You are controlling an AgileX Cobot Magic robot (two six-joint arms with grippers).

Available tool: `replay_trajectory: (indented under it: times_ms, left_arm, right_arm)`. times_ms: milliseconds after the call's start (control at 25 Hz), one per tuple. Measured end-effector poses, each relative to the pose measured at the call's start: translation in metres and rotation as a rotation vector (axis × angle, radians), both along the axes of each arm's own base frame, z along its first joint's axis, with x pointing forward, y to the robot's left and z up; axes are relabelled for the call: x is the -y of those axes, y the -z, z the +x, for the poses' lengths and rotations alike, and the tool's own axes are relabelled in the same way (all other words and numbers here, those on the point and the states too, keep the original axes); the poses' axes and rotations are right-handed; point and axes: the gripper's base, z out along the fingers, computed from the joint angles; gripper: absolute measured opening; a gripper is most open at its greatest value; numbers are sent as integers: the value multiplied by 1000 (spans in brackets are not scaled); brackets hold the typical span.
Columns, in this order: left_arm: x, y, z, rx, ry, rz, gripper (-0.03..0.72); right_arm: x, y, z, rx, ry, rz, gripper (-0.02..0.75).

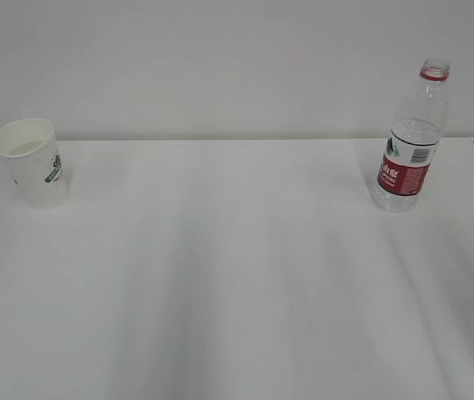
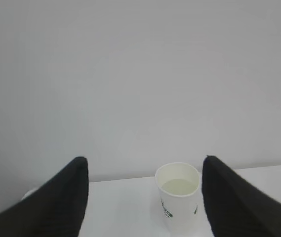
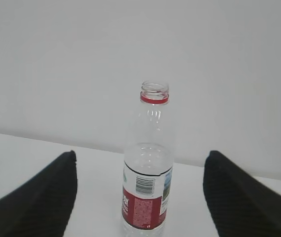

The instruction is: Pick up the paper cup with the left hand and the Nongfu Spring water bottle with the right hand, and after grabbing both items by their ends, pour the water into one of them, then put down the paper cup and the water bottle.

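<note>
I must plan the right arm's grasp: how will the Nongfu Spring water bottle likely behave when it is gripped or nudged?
The Nongfu Spring water bottle stands tall and narrow, so a nudge near its neck would probably tip it. It looks over half full, so it likely has some weight. Its thin clear ribbed wall may dent under squeezing. With no cap, any water inside could spill.

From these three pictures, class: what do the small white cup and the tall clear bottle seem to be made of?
Small white tapered cup: probably paper, matt finish; opaque thin wall, rolled rim, printed green logo.
Tall clear ribbed bottle: likely thin plastic, glossy; see-through, moulded ribs, red neck ring, red-and-white wrapped label that looks like film.
</note>
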Motion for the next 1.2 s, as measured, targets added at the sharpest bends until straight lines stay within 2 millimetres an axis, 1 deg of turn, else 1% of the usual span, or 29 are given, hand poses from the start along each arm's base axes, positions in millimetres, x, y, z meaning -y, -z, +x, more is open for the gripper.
replay_trajectory:
  times_ms: [360, 480, 640, 840, 1200]
  left_arm:
    - [-2, 3, -11, -75, -31, -23, 524]
    - [-3, 4, -13, -94, -37, -31, 524]
    - [-4, -3, -16, -117, -51, -35, 524]
    - [-4, -14, -19, -110, -55, -47, 524]
    - [-5, -22, -24, -155, -66, -79, 523]
  right_arm:
    - [3, -24, -28, 10, 26, -27, 596]
    - [4, -28, -38, 8, 35, -34, 596]
    - [5, -35, -49, 18, 46, -39, 595]
    - [7, -38, -60, 0, 61, -46, 594]
    - [9, -43, -81, -9, 86, -27, 594]
